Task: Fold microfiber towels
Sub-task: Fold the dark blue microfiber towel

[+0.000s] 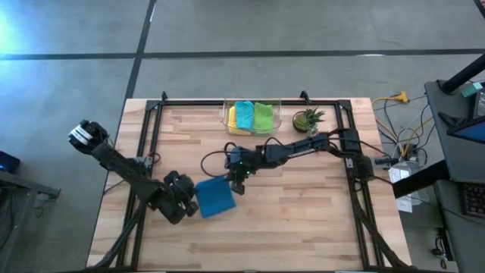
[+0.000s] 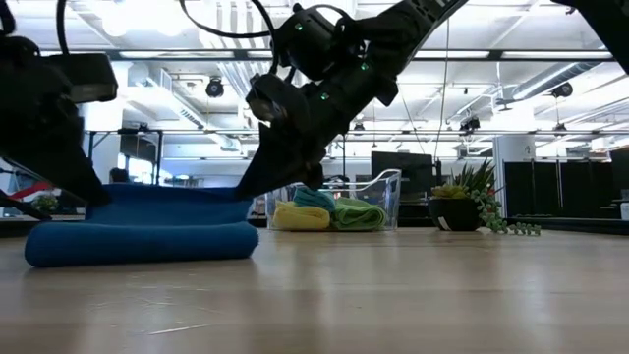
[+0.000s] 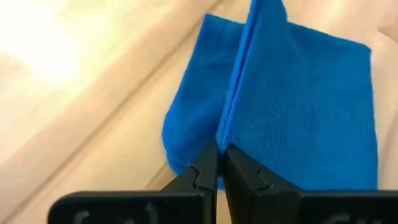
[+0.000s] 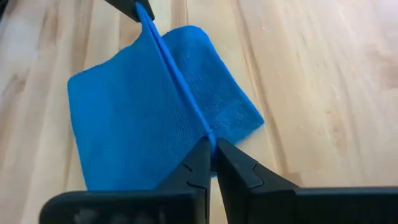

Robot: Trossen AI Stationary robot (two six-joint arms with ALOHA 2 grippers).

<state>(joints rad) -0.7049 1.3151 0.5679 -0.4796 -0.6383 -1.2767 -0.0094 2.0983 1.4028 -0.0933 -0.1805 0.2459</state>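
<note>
while both grippers pinch blue towel [image 1: 215,199] edge, clear bin [image 1: 227,117] holds yellow, teal, green towels

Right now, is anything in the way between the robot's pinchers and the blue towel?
No. Both already pinch the blue towel itself: the left gripper and the right gripper are shut on opposite ends of its raised fold, nothing between.

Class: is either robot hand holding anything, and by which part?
Both. The left hand and right hand pinch opposite ends of the blue towel's raised edge.
</note>
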